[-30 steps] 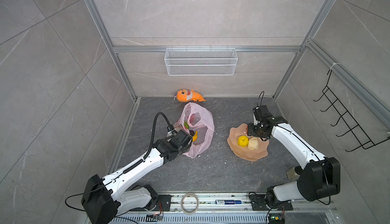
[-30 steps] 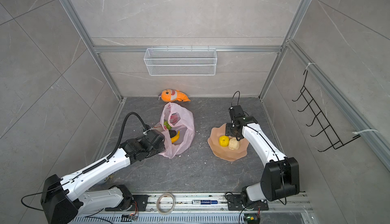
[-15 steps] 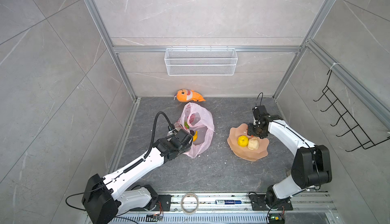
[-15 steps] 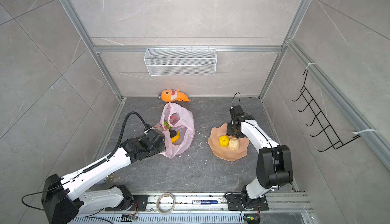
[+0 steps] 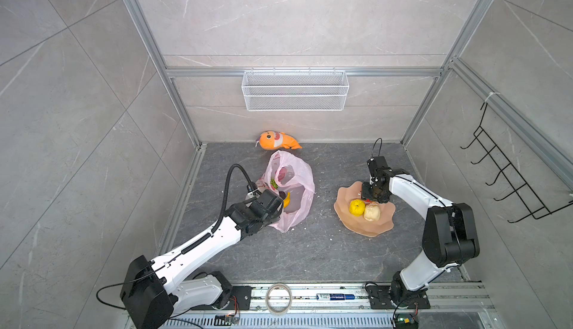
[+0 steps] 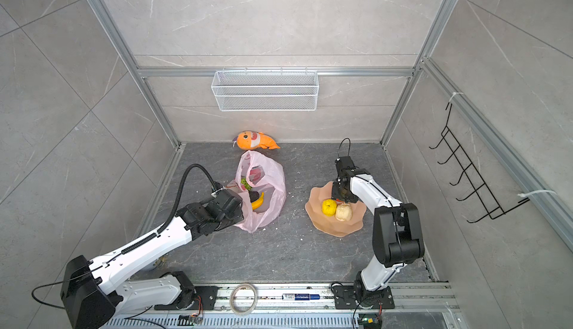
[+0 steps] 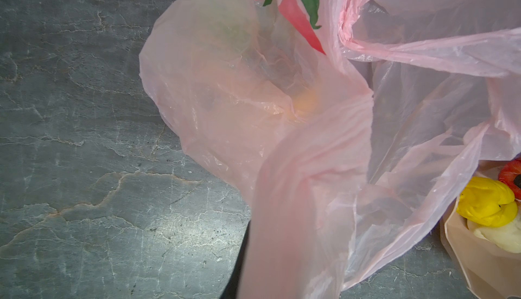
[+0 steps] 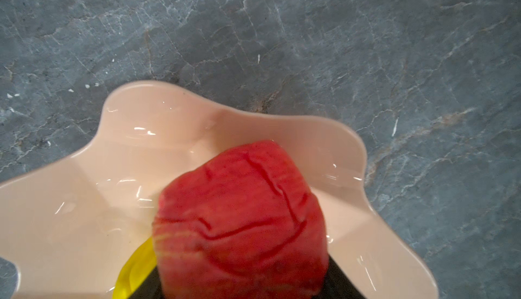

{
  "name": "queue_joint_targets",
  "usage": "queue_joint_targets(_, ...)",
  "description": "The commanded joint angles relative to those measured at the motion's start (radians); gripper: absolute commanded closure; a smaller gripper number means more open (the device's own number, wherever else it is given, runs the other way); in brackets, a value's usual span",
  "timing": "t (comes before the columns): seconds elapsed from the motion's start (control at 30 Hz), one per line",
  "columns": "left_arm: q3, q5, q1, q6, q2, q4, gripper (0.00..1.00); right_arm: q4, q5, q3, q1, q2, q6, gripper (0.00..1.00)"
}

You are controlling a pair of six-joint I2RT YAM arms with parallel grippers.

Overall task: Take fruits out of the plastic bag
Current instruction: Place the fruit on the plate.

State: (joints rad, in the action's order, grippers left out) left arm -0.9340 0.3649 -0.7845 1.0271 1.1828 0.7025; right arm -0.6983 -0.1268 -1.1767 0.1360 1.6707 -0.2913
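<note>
Left wrist view: a bunched strip of the bag runs up to the lens; the left gripper pinches it, its fingers hidden under the plastic.
Right wrist view: the right gripper clamps the red fruit above the plate.
Top views alone: the banana and green fruit lie inside the open bag.
Plate: the yellow fruit and beige fruit touch.
Bag axis: 12 to 6 o'clock, one loop handle at 12.
Banana axis: 1 to 7 o'clock.
Places: the plate is at 3 o'clock of the bag, the soft toy at 12.
Surface: a dark grey veined stone floor.
Room: pale tiled walls, a wire basket on the back wall, a hook rack on the 3 o'clock wall.
</note>
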Motion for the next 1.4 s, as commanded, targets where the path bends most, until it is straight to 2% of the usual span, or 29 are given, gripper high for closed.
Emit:
queue_joint_targets(0.0, -0.022, 0.016, 0.007, -0.009, -0.013, 0.003, 1.0, 0.011, 0.002, 0.013, -0.005, 0.026, -0.006, 0.58)
queue_joint_targets(0.27, -0.019, 0.018, 0.006, -0.004, -0.019, 0.009, 1.0, 0.02, 0.007, 0.022, -0.006, 0.045, -0.008, 0.55)
queue_joint_targets(0.53, -0.022, 0.017, 0.006, -0.002, -0.014, 0.008, 1.0, 0.02, 0.013, 0.023, -0.006, 0.04, -0.011, 0.45)
queue_joint_targets(0.73, -0.022, 0.015, 0.006, -0.004, -0.011, 0.003, 1.0, 0.007, 0.021, 0.025, -0.006, 0.012, -0.011, 0.37)
queue_joint_targets(1.37, -0.025, 0.026, 0.006, -0.005, -0.025, 0.012, 1.0, -0.026, 0.017, 0.038, -0.006, -0.105, -0.012, 0.26)
